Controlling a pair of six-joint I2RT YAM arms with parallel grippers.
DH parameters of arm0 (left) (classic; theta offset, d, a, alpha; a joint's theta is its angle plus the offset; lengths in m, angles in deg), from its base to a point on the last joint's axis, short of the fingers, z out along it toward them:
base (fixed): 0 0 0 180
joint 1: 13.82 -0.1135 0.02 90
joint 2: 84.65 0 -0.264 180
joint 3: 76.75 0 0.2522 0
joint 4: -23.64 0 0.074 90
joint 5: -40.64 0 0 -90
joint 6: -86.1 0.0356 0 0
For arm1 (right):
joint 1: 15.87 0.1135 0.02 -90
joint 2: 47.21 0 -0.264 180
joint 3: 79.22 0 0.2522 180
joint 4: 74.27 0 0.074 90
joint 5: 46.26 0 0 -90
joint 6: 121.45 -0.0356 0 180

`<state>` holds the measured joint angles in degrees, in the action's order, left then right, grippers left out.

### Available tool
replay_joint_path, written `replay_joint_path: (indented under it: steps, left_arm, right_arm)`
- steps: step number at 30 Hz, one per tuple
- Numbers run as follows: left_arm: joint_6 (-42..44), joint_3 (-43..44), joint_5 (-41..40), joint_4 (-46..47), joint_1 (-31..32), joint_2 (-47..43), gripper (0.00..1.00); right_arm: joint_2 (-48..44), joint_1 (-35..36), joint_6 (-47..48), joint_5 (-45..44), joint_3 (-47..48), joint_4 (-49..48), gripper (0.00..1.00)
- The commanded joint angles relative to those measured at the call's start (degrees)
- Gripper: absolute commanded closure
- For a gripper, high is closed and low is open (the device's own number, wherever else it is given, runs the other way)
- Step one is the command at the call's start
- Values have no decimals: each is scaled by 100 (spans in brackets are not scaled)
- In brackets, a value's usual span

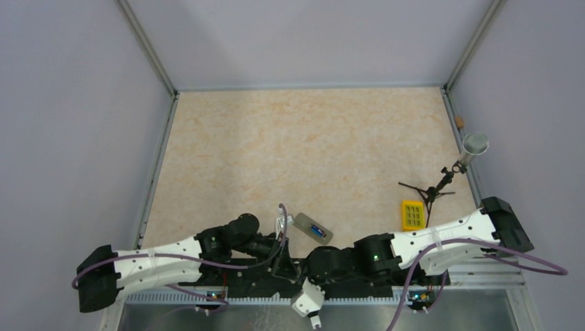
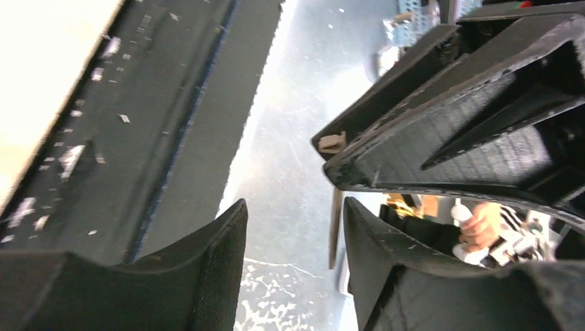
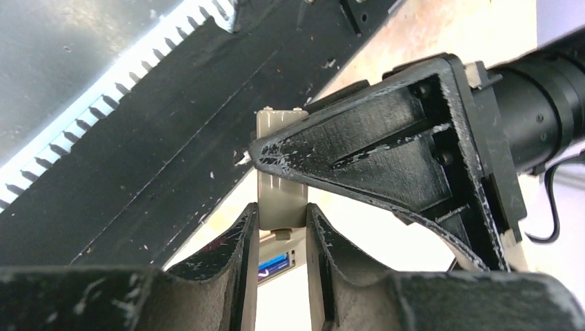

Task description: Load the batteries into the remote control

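Note:
The remote control [image 1: 312, 228] lies grey back up near the table's front edge, its recess open. One blue battery [image 1: 317, 230] sits in the recess; it also shows in the right wrist view [image 3: 274, 264]. I cannot tell whether a second battery lies beside it. My right gripper [image 3: 281, 210] is shut on a flat grey-beige battery cover [image 3: 279, 186], held just short of the remote [image 3: 288, 243]. My left gripper [image 2: 295, 203] is open and empty, pointing at the near rail, close beside the right gripper [image 1: 312, 265]. The cover's tab [image 2: 332, 143] shows in the left wrist view.
A yellow gridded block [image 1: 412, 214] lies at the right, beside a small black tripod [image 1: 431, 193] carrying a grey cup-shaped head [image 1: 474, 145]. A black rail [image 1: 262, 279] runs along the near edge over a steel shelf. Grey walls enclose the table.

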<state>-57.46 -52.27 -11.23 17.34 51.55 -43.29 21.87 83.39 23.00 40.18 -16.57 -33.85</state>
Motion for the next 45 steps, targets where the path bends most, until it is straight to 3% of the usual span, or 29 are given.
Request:
replay_joint_path:
  steps: [1,7,16,21,29,38,45]
  left_arm:
    - [237,217,-1001,-376,-98,-305,43]
    - [571,575,-2413,-1399,-384,-783,38]
    - [559,815,-4736,-2118,-574,-1021,36]
    - [742,976,-5487,-2338,-598,-988,35]
    - [1006,873,-5999,-2224,-609,-983,37]
    - [1107,578,-6652,-2283,-626,-1034,38]
    - [1142,395,-6658,-2093,-649,-1105,38]
  right_arm:
    - [-102,-2,-908,-504,80,-218,100]
    - [-84,-505,-2156,-773,199,135,100]
    - [43,-1447,-3571,-825,551,764,100]
    - [538,-1928,-4421,-714,989,1304,100]
    - [1339,-2515,-5165,-501,1561,1988,100]
    - [1626,-2609,-5859,-456,1252,1657,100]
    - [1830,-2718,-6189,-534,1218,1627,100]
